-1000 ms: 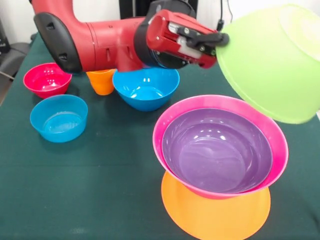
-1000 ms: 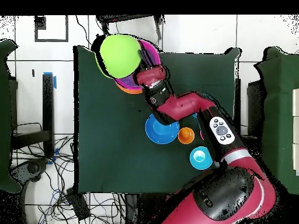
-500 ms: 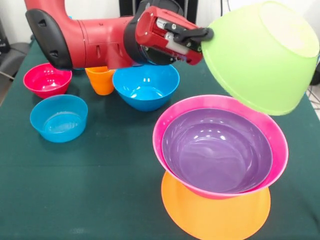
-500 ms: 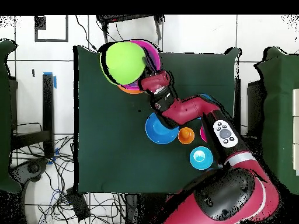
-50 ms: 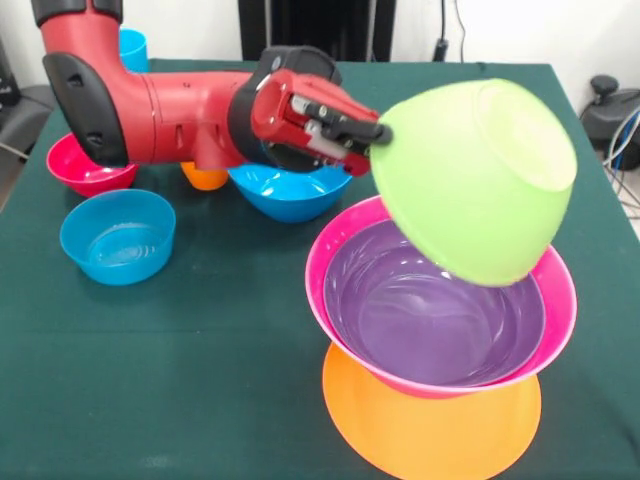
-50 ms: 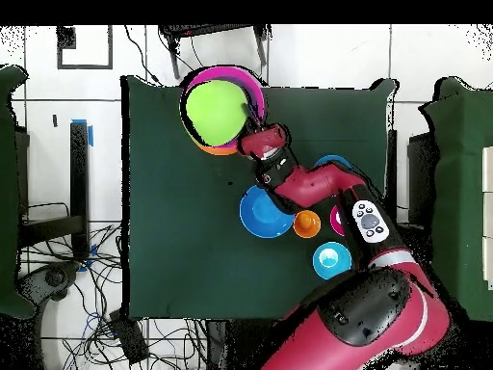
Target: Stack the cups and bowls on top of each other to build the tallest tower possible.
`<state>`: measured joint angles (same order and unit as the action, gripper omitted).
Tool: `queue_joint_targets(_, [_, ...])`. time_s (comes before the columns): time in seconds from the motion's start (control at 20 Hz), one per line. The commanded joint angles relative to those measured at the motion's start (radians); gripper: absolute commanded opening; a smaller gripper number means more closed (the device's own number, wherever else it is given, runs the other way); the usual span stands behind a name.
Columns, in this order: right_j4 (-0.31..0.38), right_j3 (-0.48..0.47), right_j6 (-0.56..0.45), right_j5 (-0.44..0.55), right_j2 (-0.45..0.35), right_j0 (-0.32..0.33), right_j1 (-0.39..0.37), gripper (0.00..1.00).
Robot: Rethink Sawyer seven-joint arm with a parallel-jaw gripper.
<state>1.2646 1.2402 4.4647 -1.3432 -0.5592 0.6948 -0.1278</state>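
My gripper (image 5: 376, 134) is shut on the rim of the green bowl (image 5: 468, 180), which hangs tilted on its side with its base turned up and to the right. The green bowl's lower edge dips just above the purple bowl (image 5: 420, 320). That purple bowl is nested in the pink bowl (image 5: 325, 290), which rests on the orange bowl (image 5: 430, 435), the flat base of the tower. From overhead the green bowl (image 6: 215, 111) covers most of the tower, with the gripper (image 6: 252, 125) at its side. The orange cup (image 5: 206, 179) is half hidden behind the arm. A light blue cup (image 5: 133, 48) stands at the back.
Under the arm sits a large blue bowl (image 5: 290, 192). A small light blue bowl (image 5: 118, 237) and a red bowl (image 5: 80, 170) lie to the left. The overhead view shows the blue bowl (image 6: 265, 212), orange cup (image 6: 306, 224) and small light blue bowl (image 6: 331, 260) beside the arm.
The arm has carried the green bowl down and leftward in the front view, from beside the tower to just over the purple bowl. Its grip on the rim has held.
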Motion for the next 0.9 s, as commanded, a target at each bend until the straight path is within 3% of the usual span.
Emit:
queue_joint_targets(0.05, [0.089,-0.092,0.045,0.015,0.055,-0.01,0.047,0.0])
queue_joint_targets(0.55, [0.082,-0.052,0.059,0.008,0.062,0.006,0.0,0.0])
queue_joint_targets(0.9, [0.083,-0.096,0.078,0.034,0.058,-0.001,0.009,0.0])
